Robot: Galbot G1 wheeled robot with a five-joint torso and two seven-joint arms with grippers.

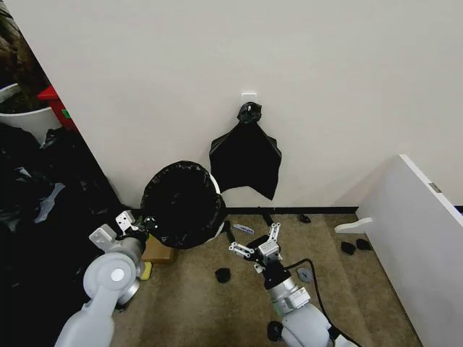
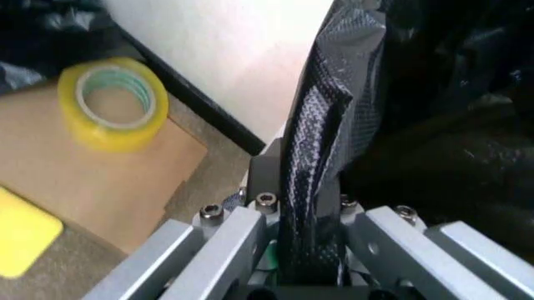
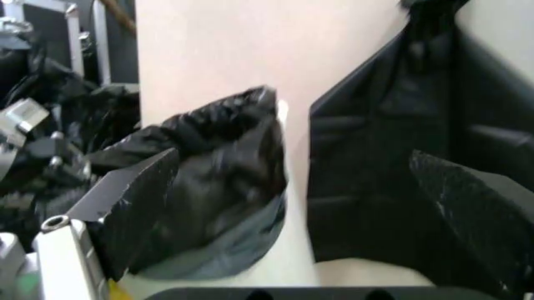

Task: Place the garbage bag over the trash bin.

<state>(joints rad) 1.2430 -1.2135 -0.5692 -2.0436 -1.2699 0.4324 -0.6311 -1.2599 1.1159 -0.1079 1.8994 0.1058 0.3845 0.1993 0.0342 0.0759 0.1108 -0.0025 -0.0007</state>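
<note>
The trash bin (image 1: 218,189) stands on the carpet against the wall, with the glossy black garbage bag (image 1: 182,204) spread over its mouth and hanging down its sides. Only a strip of the bin's own white body shows at its right. My left gripper (image 1: 142,225) is at the bin's left rim, fingers (image 2: 313,156) pressed together, shut against the bag's edge (image 2: 434,169). My right gripper (image 1: 259,244) hovers over the carpet to the right of the bin, open and holding nothing. In the right wrist view the bagged bin (image 3: 209,187) lies ahead between the spread fingers (image 3: 125,200).
A knot-topped bunch of black bags (image 1: 246,155) hangs on the wall behind the bin. A heap of black plastic (image 1: 36,202) fills the left. Cardboard (image 2: 92,187) with a yellow tape roll (image 2: 112,103) lies by the left gripper. A white panel (image 1: 416,238) stands right; scraps (image 1: 223,275) dot the carpet.
</note>
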